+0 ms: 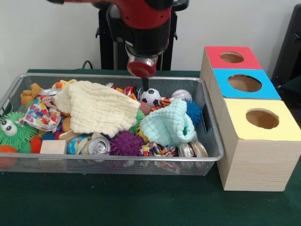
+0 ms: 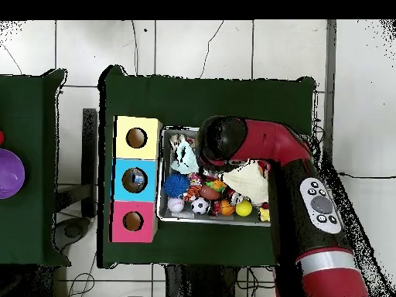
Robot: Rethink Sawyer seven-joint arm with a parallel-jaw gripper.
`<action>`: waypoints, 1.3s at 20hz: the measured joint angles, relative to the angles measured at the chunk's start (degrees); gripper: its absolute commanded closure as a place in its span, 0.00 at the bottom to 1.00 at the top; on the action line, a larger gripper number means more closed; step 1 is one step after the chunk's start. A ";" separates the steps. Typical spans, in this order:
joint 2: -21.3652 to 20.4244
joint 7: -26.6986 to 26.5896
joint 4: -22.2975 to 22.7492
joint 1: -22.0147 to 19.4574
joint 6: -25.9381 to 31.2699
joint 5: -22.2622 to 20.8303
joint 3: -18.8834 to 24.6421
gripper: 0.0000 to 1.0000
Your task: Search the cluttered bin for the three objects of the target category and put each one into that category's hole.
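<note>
A wire mesh bin [image 1: 211,141] holds mixed clutter. On top lie a cream cloth [image 1: 99,108], a mint cloth [image 1: 167,125] and a patterned cloth [image 1: 40,114]. Balls show among them: a soccer ball [image 1: 150,96], a baseball [image 1: 181,95], a blue spiky ball [image 1: 194,112] and a purple spiky ball [image 1: 124,142]. A drink can [image 1: 98,146] lies near the front wall. My gripper [image 1: 144,84] hangs low over the bin's middle, in front of the soccer ball. In the overhead view the arm [image 2: 232,143] covers the gripper and part of the bin [image 2: 162,174].
Three wooden boxes with round holes stand beside the bin: red top [image 1: 232,57], blue top [image 1: 244,83], yellow top [image 1: 262,118]. A green spiky toy with eyes [image 1: 11,129] and a wooden block [image 1: 52,147] fill the bin's left end. A purple bowl [image 2: 9,173] sits on another table.
</note>
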 measured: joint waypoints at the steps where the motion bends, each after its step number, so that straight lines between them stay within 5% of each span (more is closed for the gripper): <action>1: -1.06 0.00 -1.16 0.00 3.61 -0.55 -0.35 0.00; 9: -2.23 0.00 -4.76 -1.11 5.43 -3.59 -0.78 0.00; 26: 3.55 0.00 -8.75 -7.04 -3.90 -11.69 -0.78 0.00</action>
